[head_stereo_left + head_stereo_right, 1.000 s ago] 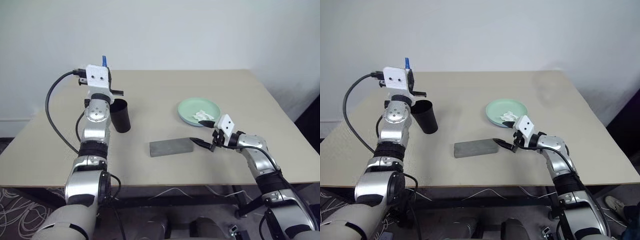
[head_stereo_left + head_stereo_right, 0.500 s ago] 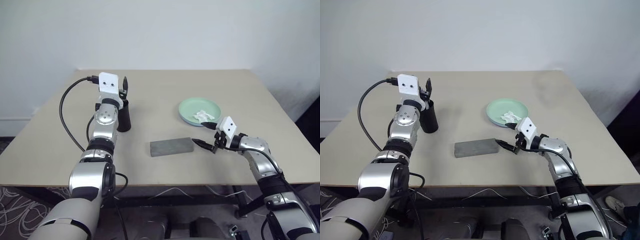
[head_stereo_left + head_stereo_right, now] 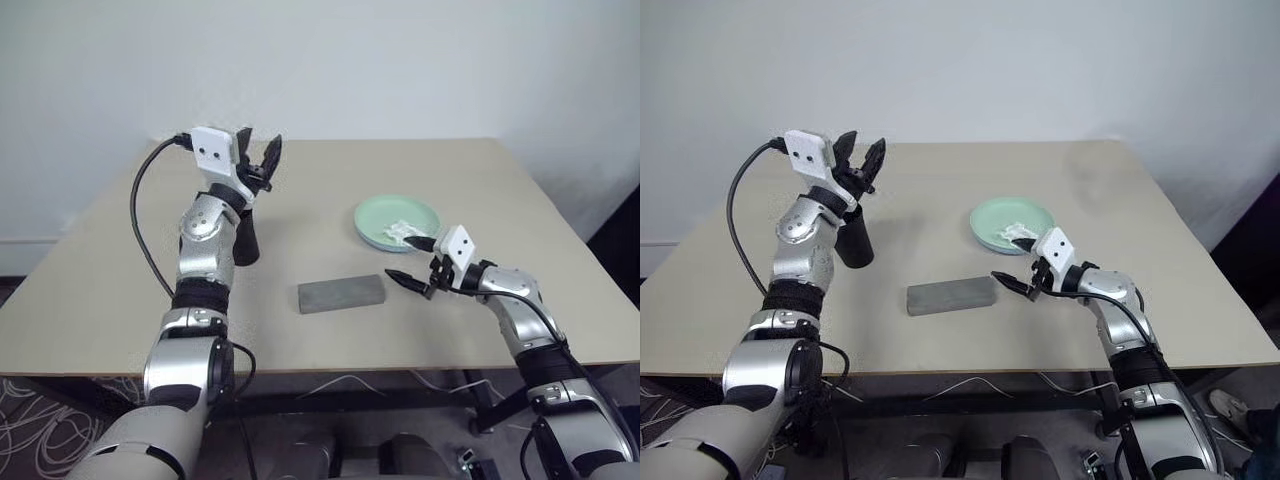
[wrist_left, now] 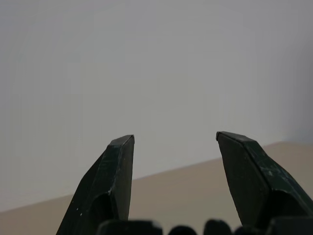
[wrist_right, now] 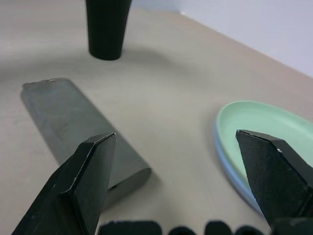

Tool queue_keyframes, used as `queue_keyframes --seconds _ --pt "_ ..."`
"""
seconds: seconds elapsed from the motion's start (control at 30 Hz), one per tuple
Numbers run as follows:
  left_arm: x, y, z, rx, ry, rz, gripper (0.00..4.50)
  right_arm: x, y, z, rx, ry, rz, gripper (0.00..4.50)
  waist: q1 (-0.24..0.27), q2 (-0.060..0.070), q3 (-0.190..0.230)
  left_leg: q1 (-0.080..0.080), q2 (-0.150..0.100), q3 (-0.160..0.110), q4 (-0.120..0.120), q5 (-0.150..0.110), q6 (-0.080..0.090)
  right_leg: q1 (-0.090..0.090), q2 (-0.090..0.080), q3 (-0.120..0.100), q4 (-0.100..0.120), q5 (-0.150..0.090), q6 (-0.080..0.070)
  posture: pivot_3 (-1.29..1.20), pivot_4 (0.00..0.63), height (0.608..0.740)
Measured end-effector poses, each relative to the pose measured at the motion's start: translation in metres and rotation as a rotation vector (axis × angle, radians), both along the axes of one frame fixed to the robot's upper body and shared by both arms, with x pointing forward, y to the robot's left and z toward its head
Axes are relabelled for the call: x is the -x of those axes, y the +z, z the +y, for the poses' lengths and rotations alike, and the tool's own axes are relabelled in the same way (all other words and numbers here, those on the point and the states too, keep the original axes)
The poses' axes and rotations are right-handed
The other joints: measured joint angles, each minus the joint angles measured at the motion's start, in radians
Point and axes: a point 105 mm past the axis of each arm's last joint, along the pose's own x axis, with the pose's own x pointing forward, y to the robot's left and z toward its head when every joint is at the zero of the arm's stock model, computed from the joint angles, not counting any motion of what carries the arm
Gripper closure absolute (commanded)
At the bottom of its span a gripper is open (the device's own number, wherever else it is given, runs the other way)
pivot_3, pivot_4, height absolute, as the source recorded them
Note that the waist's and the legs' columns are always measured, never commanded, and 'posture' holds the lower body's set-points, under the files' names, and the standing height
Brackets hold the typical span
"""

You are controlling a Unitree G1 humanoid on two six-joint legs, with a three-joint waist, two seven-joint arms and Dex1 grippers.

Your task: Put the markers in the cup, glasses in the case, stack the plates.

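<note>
Left tool lifted off cup, marker gone, jaws apart, empty. Right tool spread beside case. Risk: elbow topples cup.

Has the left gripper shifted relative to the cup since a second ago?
Yes. The left gripper, earlier up and left of the cup holding a marker, now sits above it toward the plates, fingers open and empty.

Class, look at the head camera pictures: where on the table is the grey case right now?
The grey case lies closed near the table's front middle, between the black cup on its left and the open right gripper.
</note>
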Motion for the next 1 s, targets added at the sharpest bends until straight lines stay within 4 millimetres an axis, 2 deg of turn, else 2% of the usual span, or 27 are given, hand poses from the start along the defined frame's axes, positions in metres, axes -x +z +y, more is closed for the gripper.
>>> queue_keyframes --seconds 0.07,0.2,0.33,0.5,0.6,0.7,1.0 --pt "0.011 -0.009 -0.007 0.000 -0.109 0.055 1.71 -0.001 0.001 -0.001 0.000 -0.002 -0.003 0.24 -0.002 0.000 0.000 0.000 0.000 0.000 0.000 0.000 0.000 0.000 0.001 0.001 0.000 0.000 0.000 0.00 0.000 0.736" --pt "0.058 -0.045 -0.010 -0.164 -0.339 0.201 1.71 0.000 0.001 -0.004 0.008 -0.001 0.002 0.24 -0.014 0.001 0.000 0.004 0.000 0.001 -0.003 0.000 0.000 0.000 0.001 0.009 0.000 0.000 -0.001 0.00 0.000 0.736" --pt "0.080 -0.078 -0.001 -0.197 -0.374 0.328 1.71 0.001 0.001 -0.009 0.023 0.007 0.014 0.24 -0.012 0.001 0.000 0.006 0.001 0.000 -0.003 0.000 0.000 0.002 0.001 0.008 0.001 -0.002 -0.003 0.00 0.000 0.736" --pt "0.096 -0.106 0.007 -0.213 -0.353 0.396 1.71 0.005 -0.002 -0.014 0.025 0.041 0.062 0.24 -0.010 0.002 0.000 0.005 0.001 0.000 -0.003 0.000 0.000 0.001 0.000 0.009 0.001 -0.002 -0.004 0.00 0.000 0.736" --pt "0.099 -0.118 0.006 -0.200 -0.330 0.413 1.71 0.008 -0.002 -0.031 0.033 0.032 0.096 0.24 0.001 0.002 0.001 0.004 0.000 0.000 -0.004 0.000 0.000 0.001 0.000 0.009 0.000 -0.002 -0.004 0.00 0.000 0.736" --pt "0.100 -0.121 0.007 -0.198 -0.316 0.409 1.71 0.010 -0.001 -0.046 0.028 0.010 0.122 0.24 0.007 0.002 0.001 0.004 0.001 0.000 -0.004 0.000 0.000 0.000 0.000 0.009 0.000 -0.002 -0.004 0.00 0.000 0.736" --pt "0.106 -0.130 0.001 -0.173 -0.313 0.395 1.71 0.027 -0.023 -0.084 -0.008 -0.092 0.273 0.24 0.010 0.002 0.000 0.002 0.001 0.001 -0.005 0.000 0.000 0.000 -0.001 0.009 -0.001 -0.002 -0.004 0.00 0.000 0.736"
